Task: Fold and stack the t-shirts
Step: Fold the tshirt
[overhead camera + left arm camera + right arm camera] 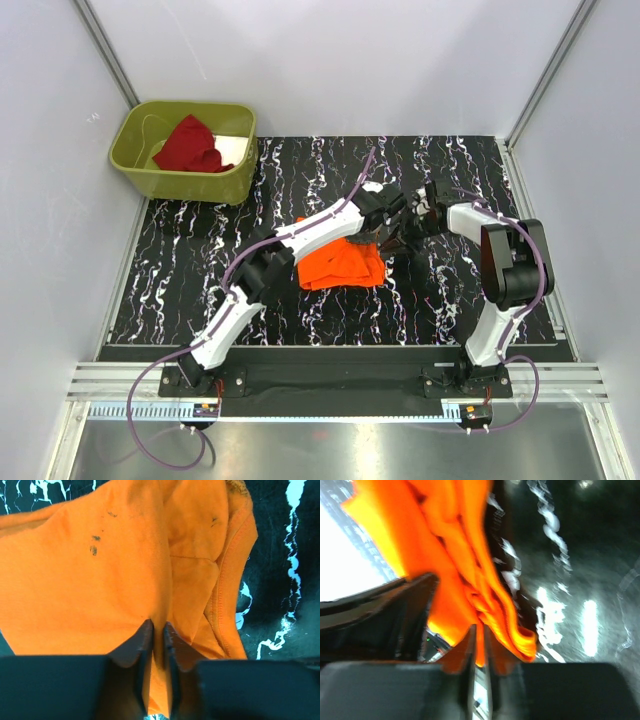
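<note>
Orange t-shirt lies bunched on the desk, left fingers and right fingers each pinching a fold, dark red t-shirt heaped in the olive bin: first fold underway, I'd judge, second shirt and stacking to come.

**Top view:** the left arm covers the far edge of the orange t-shirt. Both sets of jaws at that edge are too small to read. The near wall of the bin hides the lower part of the dark red t-shirt.

**Left wrist view:** the orange t-shirt is cut off by the left and top edges. Its fold disappears into the left gripper.

**Right wrist view:** the cloth at the right gripper and the bench are blurred. The white patch left of the cloth is unreadable.
</note>
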You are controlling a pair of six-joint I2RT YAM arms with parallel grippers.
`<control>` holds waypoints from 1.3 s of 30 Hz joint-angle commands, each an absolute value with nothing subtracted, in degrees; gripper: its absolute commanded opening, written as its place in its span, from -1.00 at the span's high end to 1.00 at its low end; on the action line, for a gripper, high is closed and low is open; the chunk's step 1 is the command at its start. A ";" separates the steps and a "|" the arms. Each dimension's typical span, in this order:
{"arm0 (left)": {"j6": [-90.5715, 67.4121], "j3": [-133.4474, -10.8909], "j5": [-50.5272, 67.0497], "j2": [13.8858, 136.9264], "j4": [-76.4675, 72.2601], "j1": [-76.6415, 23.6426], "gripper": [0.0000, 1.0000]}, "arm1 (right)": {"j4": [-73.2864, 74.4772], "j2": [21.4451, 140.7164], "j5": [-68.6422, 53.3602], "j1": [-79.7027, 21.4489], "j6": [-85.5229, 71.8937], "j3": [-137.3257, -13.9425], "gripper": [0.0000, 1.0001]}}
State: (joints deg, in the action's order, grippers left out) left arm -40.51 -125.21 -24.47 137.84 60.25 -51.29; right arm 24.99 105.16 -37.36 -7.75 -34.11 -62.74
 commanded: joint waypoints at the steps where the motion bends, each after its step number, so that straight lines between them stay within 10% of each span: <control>1: -39.64 -123.67 -25.40 131.94 56.61 -51.42 0.85 | 21.19 107.21 -41.74 -7.73 -35.06 -67.14 0.87; 39: -39.46 -124.01 -14.77 125.59 55.72 -50.89 1.00 | 16.26 121.73 -39.99 -10.55 -38.50 -69.35 1.00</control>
